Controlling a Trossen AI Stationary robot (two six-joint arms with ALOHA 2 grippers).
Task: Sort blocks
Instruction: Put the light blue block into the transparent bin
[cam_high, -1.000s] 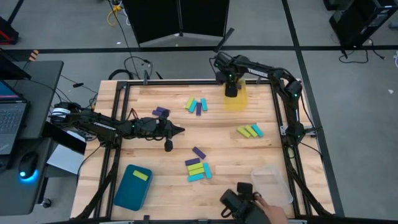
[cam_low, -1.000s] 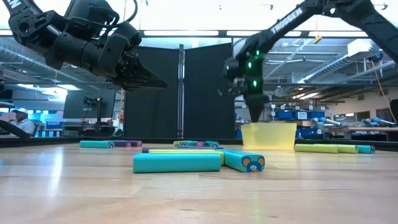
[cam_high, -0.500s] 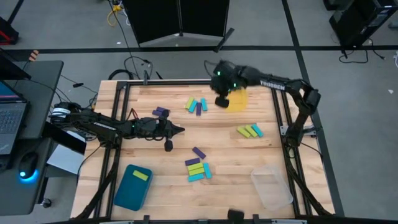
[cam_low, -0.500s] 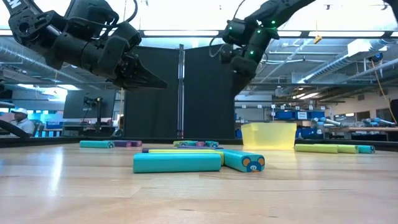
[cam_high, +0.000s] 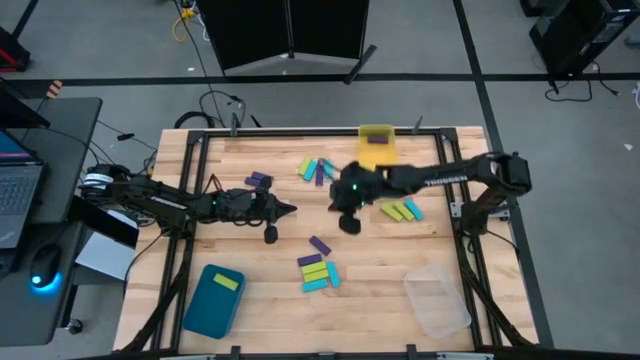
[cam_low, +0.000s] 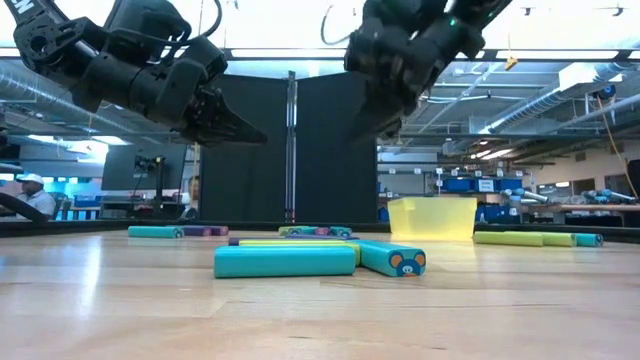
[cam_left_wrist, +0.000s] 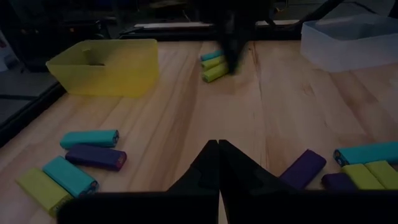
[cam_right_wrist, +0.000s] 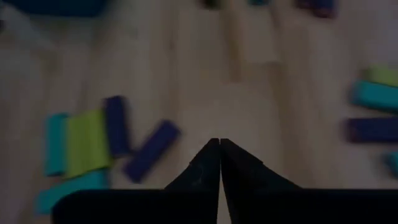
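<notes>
Over the left part of the table (cam_high: 270, 280) the left gripper (cam_high: 291, 209) hangs with its fingers pinched to a point and nothing between them; my guess is that it waits so the other arm can work. Two purple blocks (cam_high: 259, 180) lie just behind it, toward the far edge, apart from its tip.

Toward the near edge, right of the blue bin (cam_high: 213, 300) at the near left corner, sits a cluster of blocks (cam_high: 319, 270): purple, lime and cyan bars side by side, with one purple bar askew at the back.

The right gripper (cam_high: 349, 222) hovers mid-table, fingers also drawn together and carrying nothing. That cluster lies near it on the near side, so I take it to be the next pick, though the fingers must spread first. Another group (cam_high: 318, 169) lies behind it, lime and cyan bars (cam_high: 401, 210) to its right, and the yellow bin (cam_high: 376, 144) stands at the far edge, holding one purple bar.
</notes>
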